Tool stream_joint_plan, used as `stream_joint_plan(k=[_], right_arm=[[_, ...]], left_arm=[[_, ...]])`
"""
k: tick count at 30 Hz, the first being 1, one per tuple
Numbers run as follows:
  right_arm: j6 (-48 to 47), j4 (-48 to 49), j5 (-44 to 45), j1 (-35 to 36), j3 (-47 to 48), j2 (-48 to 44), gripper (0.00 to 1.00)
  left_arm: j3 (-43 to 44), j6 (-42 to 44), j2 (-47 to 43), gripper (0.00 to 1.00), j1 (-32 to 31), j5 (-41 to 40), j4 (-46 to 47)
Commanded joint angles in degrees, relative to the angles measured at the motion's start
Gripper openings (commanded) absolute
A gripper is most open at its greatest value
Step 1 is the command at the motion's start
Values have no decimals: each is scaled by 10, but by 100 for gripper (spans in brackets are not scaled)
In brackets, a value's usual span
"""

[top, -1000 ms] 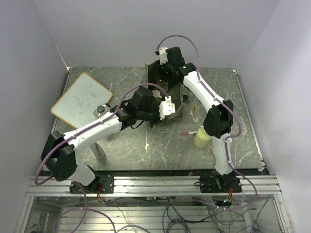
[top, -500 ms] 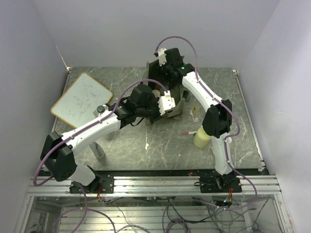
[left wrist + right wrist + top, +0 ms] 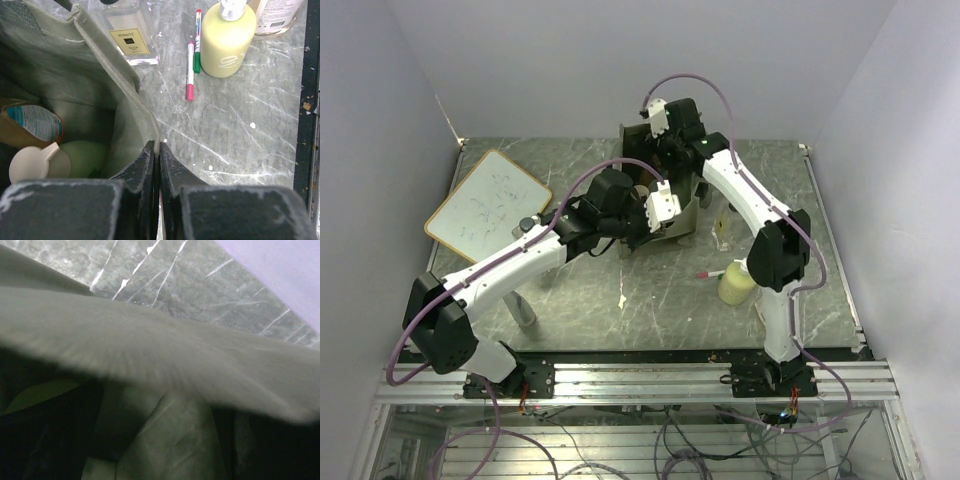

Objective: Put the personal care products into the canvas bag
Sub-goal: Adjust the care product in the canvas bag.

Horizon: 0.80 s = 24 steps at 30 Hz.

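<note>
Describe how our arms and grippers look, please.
Left arm and right arm: white rounded links, black joint housings, a purple cable looping along each. The left gripper has flat black fingers, scuffed pale along the edges.

The right gripper (image 3: 663, 152) dips, then lifts back to the far side above the canvas bag (image 3: 688, 222); the left gripper (image 3: 156, 148) nudges farther away.
</note>
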Motion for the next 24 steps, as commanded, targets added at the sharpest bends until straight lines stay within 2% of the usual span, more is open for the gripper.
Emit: stream_joint_plan(k=[1,6,7,8,10,14,20,24], right_arm=[[-18,11,-9,0,-2,-52,87],[-28,8,-35,1,-9,-66,87],[-28,6,-41,1,-9,-82,87],[-29,3,-44,0,-7,-85,87],[-30,-1,-53,1,-1,-92,87],[-34,-12,-62,0,19,-103,87],[-37,-23,-60,-6,17,-138,86],[-39,-28,-53,-25,4,-175,86]], left_arm=[[29,-8,-24,18,-4,27,-5],[30,9,-30,36,-4,29,-17],[30,11,-32,53,-4,29,-17],[32,11,-34,62,-5,29,-19],[38,10,-38,72,-4,29,-21],[56,6,-50,78,-4,22,-22],[84,-11,-65,80,-4,11,-13],[97,-32,-83,80,-3,-46,-24]])
